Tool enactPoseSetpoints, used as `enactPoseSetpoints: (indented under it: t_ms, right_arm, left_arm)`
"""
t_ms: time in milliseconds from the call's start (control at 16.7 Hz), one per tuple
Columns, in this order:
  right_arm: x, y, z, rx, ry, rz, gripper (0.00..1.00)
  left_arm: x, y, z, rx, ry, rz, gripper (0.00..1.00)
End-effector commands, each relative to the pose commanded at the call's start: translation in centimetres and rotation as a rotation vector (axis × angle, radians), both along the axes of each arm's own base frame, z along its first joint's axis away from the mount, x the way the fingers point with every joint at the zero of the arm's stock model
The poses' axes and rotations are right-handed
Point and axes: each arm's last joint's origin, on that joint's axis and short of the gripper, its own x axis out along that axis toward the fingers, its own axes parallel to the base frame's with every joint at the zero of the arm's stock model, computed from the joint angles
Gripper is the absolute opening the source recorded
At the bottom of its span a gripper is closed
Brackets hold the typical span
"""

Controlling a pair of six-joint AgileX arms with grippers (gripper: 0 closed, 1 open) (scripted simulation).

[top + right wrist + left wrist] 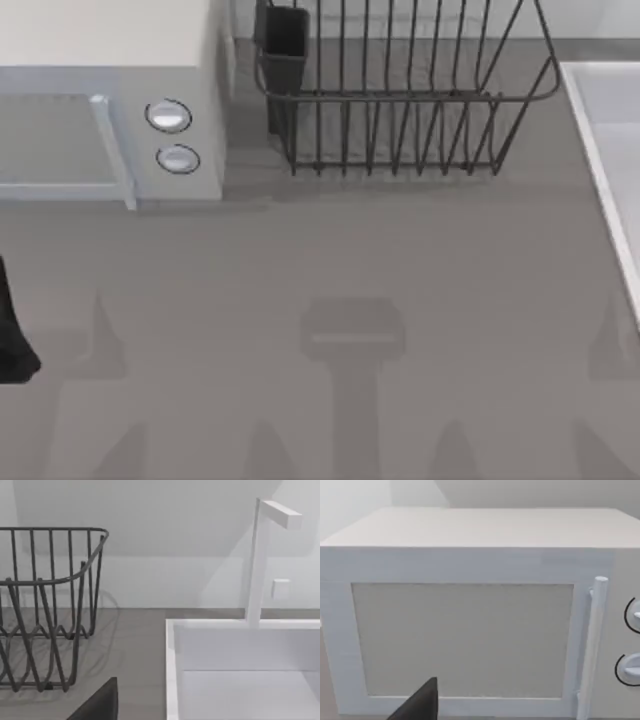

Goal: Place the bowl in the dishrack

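dishrack (400,100) at the surface's (350,260) far edge, right of the microwave (110,100) | left arm (12,330) parked at left edge | gripper state: cannot tell

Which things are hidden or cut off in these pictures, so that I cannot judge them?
- Dishrack: its far part is cut by the top view's upper edge, so what lies inside cannot be judged.
- Left gripper: one dark finger tip enters the left wrist view at the lower edge, facing the microwave; open or shut is unknowable.
- Right gripper: likewise cut by the lower edge of the right wrist view.
- Sink: cut by the top view's right edge.
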Motion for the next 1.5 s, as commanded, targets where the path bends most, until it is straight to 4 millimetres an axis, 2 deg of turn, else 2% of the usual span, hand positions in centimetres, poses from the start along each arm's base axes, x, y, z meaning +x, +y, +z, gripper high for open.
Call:
enactPoseSetpoints:
  t_ms: [180, 360, 660, 900, 1140, 1320, 1500]
  right_arm:
    - [0.0, -0.1, 0.2, -0.006, 0.011, -0.005, 1.0]
    - [0.1, -0.5, 1.7, -0.048, 0.106, -0.043, 1.0]
    - [2.0, -2.3, 5.4, -0.141, 0.478, -0.14, 1.0]
    - [5.6, -5.3, 7.4, -0.163, 0.891, -0.168, 1.0]
    - [9.4, -9.5, 7.7, -0.118, 1.251, -0.127, 1.0]
    - [11.3, -12.4, 7.5, -0.064, 1.43, -0.076, 1.0]
    - [12.5, -14.7, 7.1, -0.014, 1.535, -0.029, 1.0]
  left_arm:
    - [0.0, 0.0, 0.0, 0.0, 0.0, 0.0, 1.0]
    - [0.0, 0.0, 0.0, 0.0, 0.0, 0.0, 1.0]
    - [0.0, 0.0, 0.0, 0.0, 0.0, 0.0, 1.0]
    - [0.0, 0.0, 0.0, 0.0, 0.0, 0.0, 1.0]
    - [0.0, 0.0, 0.0, 0.0, 0.0, 0.0, 1.0]
    - [0.0, 0.0, 0.0, 0.0, 0.0, 0.0, 1.0]
    - [0.0, 0.0, 0.0, 0.0, 0.0, 0.0, 1.0]
